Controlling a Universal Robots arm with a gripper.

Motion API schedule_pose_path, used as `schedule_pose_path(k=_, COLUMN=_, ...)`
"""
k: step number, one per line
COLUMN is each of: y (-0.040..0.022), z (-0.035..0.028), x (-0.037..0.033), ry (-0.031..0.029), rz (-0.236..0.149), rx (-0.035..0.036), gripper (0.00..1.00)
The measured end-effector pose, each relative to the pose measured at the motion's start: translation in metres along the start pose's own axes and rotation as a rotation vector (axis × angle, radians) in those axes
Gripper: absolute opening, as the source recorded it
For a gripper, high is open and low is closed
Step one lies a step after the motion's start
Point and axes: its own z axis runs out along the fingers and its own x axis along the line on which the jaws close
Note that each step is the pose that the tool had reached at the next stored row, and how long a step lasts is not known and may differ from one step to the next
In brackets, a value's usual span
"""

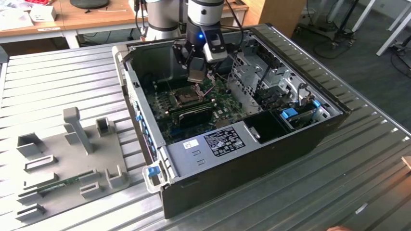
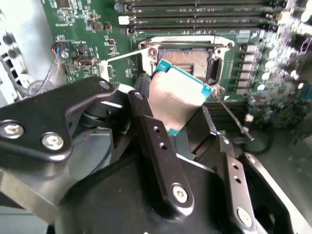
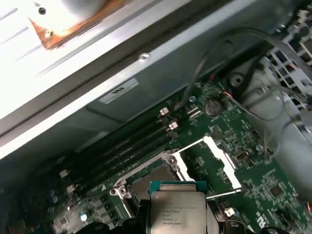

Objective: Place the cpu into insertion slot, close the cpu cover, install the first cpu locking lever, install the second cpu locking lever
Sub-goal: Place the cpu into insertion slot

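One open computer case (image 1: 257,166) takes the middle of the exterior view; one green board (image 1: 160,115) lies on its floor; my one gripper (image 2: 175,109) hangs over the board at the upper middle of that frame. In the second wrist view its two fingers (image 2: 146,124) are closed against opposite edges of the one cpu (image 2: 180,90), held tilted just above the one insertion slot (image 2: 190,61) and apart from it. The one cpu cover (image 3: 224,161) stands swung open beside the slot. I pick out one thin locking lever (image 2: 234,117) plainly, lying free. I judge the first step to be in hand, the chip not yet seated; seating it calls for levelling the chip and squaring it to the slot's rim.
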Motion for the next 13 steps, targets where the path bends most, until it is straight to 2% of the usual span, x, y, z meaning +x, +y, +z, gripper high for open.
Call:
schedule_pose_path(k=5, y=-0.0001, z=0.0007, x=0.0000, ry=-0.0082, rz=0.091, rx=-0.0017, gripper=0.54)
schedule_pose_path(k=13, y=-0.0001, z=0.0008, x=0.0000, ry=-0.0091, rz=0.100, rx=-0.0019, gripper=0.54)
